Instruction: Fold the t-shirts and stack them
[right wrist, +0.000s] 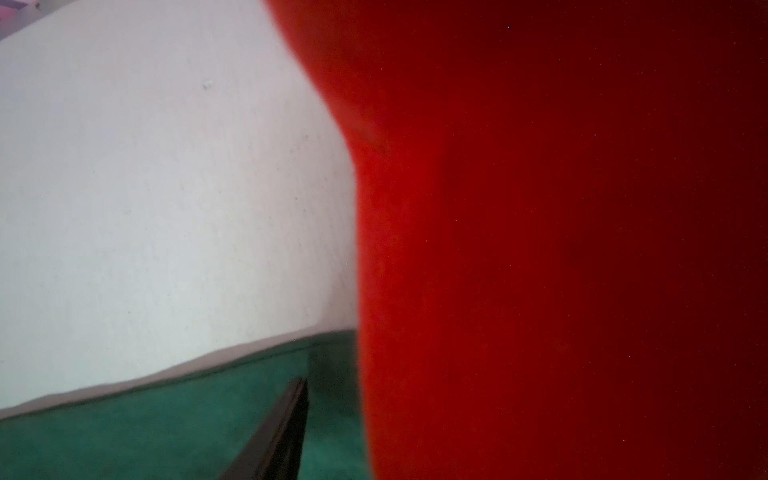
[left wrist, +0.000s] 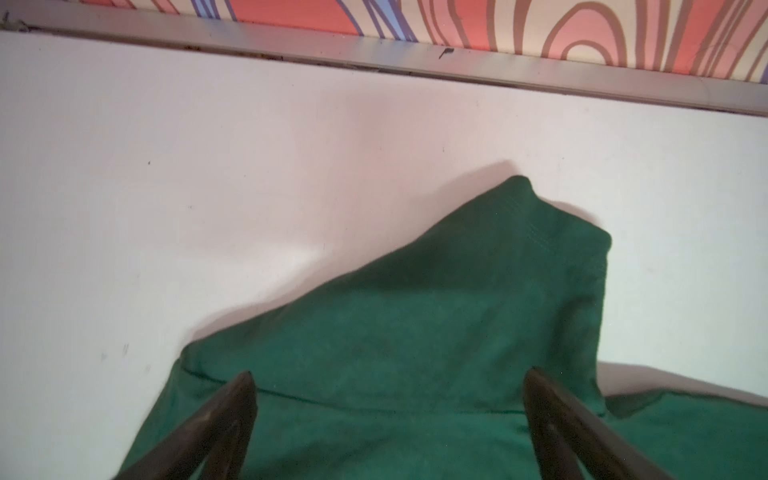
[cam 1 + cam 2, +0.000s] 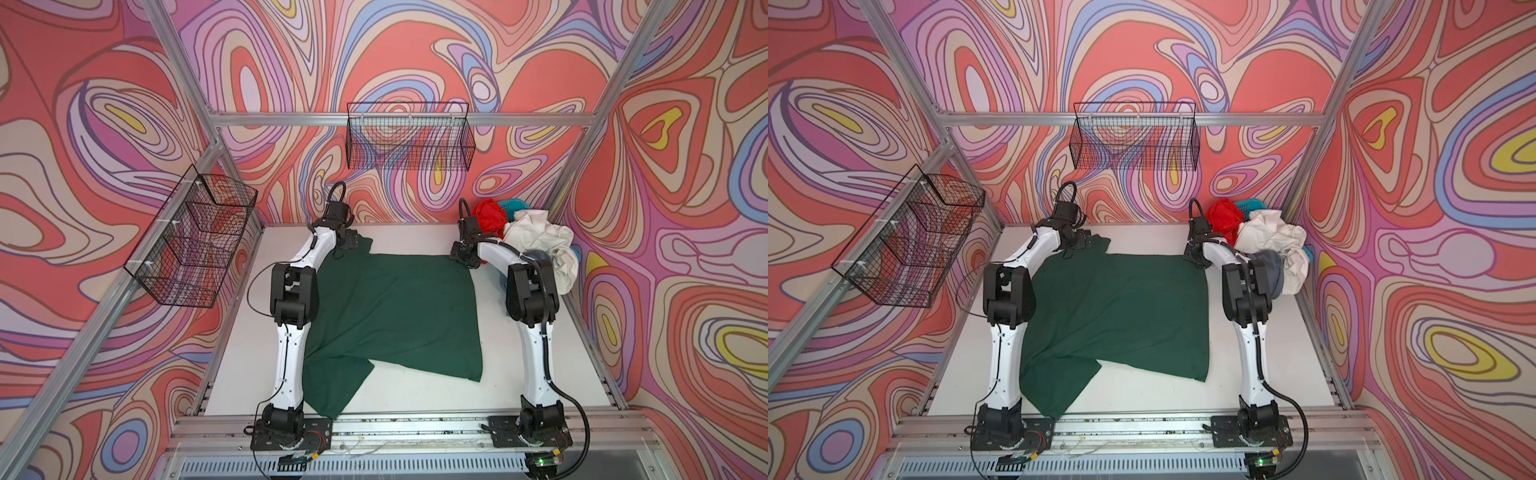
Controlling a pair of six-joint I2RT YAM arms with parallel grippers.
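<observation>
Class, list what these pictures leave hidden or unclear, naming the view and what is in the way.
- Right wrist view: the red shirt fills most of the frame; one finger shows, so whether the right gripper is open is unclear.
- Both top views: the grey-blue shirt sits mostly behind the right arm.
- Top views: turquoise basket nearly buried under shirts.

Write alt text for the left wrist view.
A peaked fold of a green shirt lies on a white table, seen from the open left gripper, its dark jaws spread wide over the cloth. Behind it, a metal rail runs below a swirl-patterned wall.
</observation>
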